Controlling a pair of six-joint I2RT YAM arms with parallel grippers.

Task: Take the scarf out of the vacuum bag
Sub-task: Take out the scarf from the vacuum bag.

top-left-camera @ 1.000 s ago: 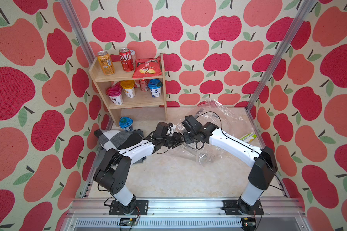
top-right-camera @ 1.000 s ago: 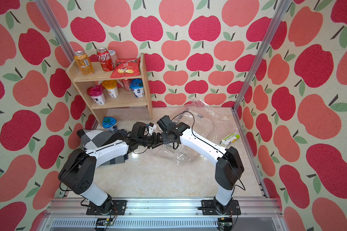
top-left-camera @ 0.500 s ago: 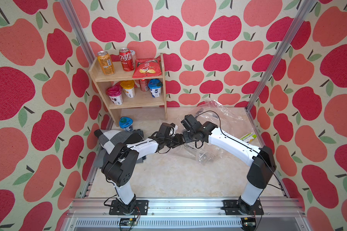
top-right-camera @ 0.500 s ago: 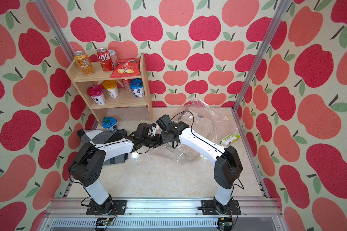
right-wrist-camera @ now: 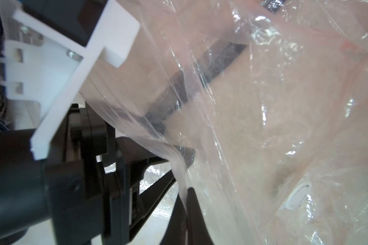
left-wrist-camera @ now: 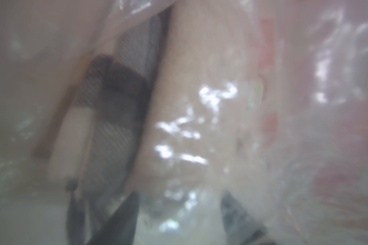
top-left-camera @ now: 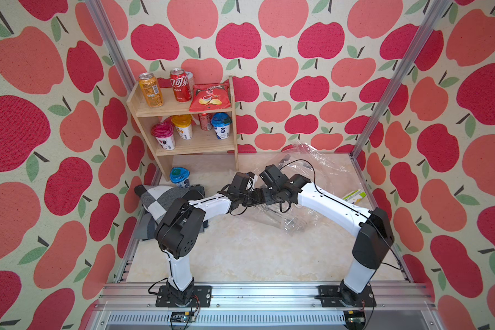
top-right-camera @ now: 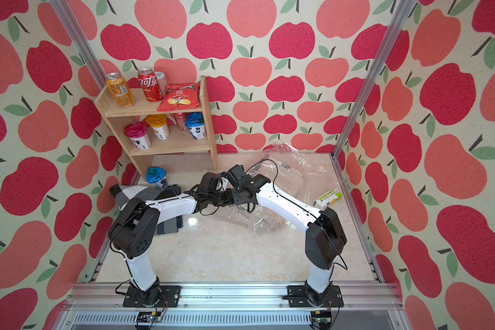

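The scarf (top-left-camera: 155, 197) (top-right-camera: 132, 194), checked grey and white, lies bunched on the floor by the left wall, outside the vacuum bag (top-left-camera: 312, 171) (top-right-camera: 295, 171) and partly under my left arm. The bag is crinkled clear film spread at centre right. Its round white valve cap (right-wrist-camera: 297, 195) shows in the right wrist view. My right gripper (right-wrist-camera: 186, 191) (top-left-camera: 270, 195) is shut on a fold of the bag's edge. My left gripper (left-wrist-camera: 180, 193) (top-left-camera: 253, 197) is open right beside it, with film over its lens. Through that film, checked cloth (left-wrist-camera: 115, 118) shows blurred.
A wooden shelf (top-left-camera: 183, 143) with cans, cups and a crisp bag stands at the back left. A blue-lidded cup (top-left-camera: 179, 175) sits on the floor below it, near the scarf. A small green-yellow carton (top-left-camera: 355, 195) lies by the right wall.
My left arm's elbow has swung right and risen off the scarf, while its gripper stays at the bag's edge. The right arm has hardly moved.
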